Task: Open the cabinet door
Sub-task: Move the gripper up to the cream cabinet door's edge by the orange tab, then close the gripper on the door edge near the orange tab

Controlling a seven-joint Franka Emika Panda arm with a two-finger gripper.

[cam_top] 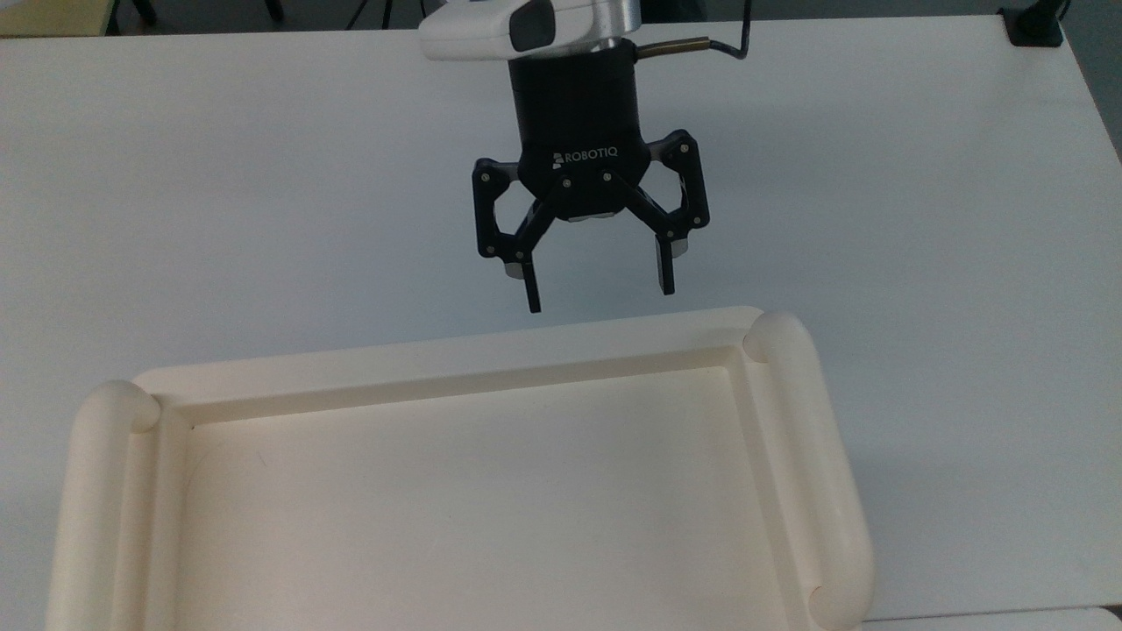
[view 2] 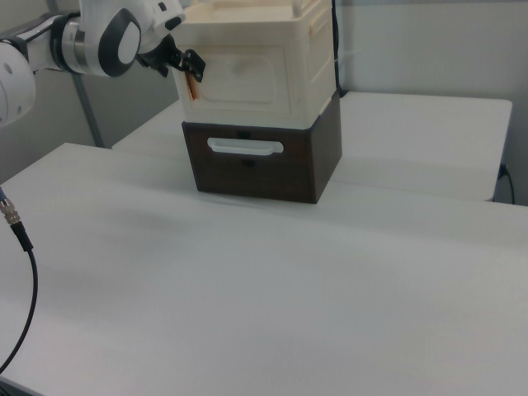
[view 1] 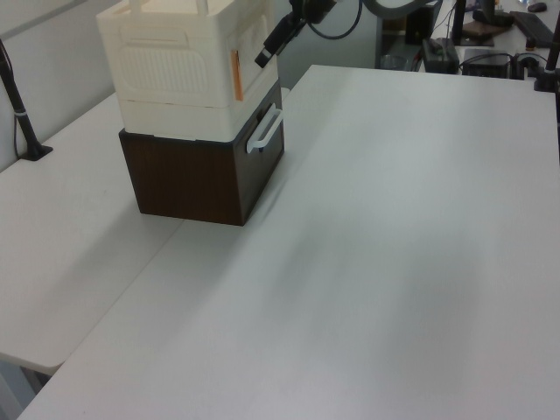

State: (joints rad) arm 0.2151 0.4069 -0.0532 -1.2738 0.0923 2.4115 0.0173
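Note:
The cream-white cabinet stands on a dark brown drawer box. Its recessed top (cam_top: 456,372) fills the lower part of the top view. The cabinet door (view 1: 251,45) (view 2: 247,74) is the front panel; it lies flush and closed, with a small orange tab (view 1: 234,75) (view 2: 191,88) on one edge. My black gripper (cam_top: 600,298) hangs open just in front of the cabinet's top front rim, nothing between its fingers. In the left view the gripper (view 1: 263,59) is close to the door's upper corner. In the right view the gripper (view 2: 190,63) sits just above the orange tab.
The brown drawer box (view 1: 197,179) (view 2: 256,169) has a white bar handle (view 1: 265,131) (view 2: 245,147) below the door. A black clamp post (view 1: 22,114) stands at the left view's left. A loose cable (view 2: 18,231) hangs at the right view's left. Wide white tabletop (view 1: 394,262) stretches in front.

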